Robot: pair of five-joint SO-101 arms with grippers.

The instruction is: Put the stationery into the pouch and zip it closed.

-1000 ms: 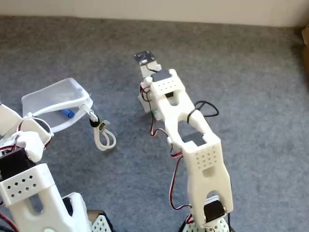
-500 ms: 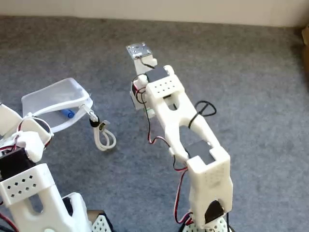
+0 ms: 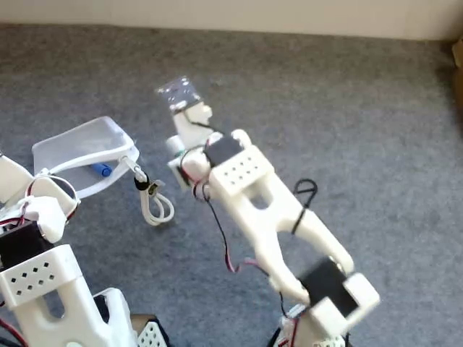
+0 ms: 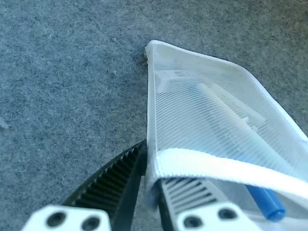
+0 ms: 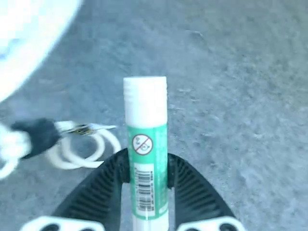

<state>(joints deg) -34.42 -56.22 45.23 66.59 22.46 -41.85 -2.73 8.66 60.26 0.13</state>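
Note:
A white mesh pouch point(image 3: 83, 152) is held open above the grey carpet at the left, with a blue pen point(image 3: 100, 170) inside. In the left wrist view my left gripper point(image 4: 151, 163) is shut on the pouch's point(image 4: 216, 120) white rim, the blue pen point(image 4: 263, 200) showing through the mesh. My right gripper point(image 5: 147, 159) is shut on a green and white glue stick point(image 5: 146, 139), cap pointing outward. In the high view the right gripper point(image 3: 176, 148) hangs just right of the pouch's mouth, above the carpet.
A white cord loop point(image 3: 156, 207) on a black zipper pull point(image 3: 142, 181) trails from the pouch's right corner; the same cord loop point(image 5: 82, 150) lies below the glue stick. Grey carpet point(image 3: 347, 130) stretches to the right. A pale wall point(image 3: 289, 14) runs along the far edge.
My right arm has swung left toward the pouch, carrying the glue stick. The left arm and the pouch have stayed put.

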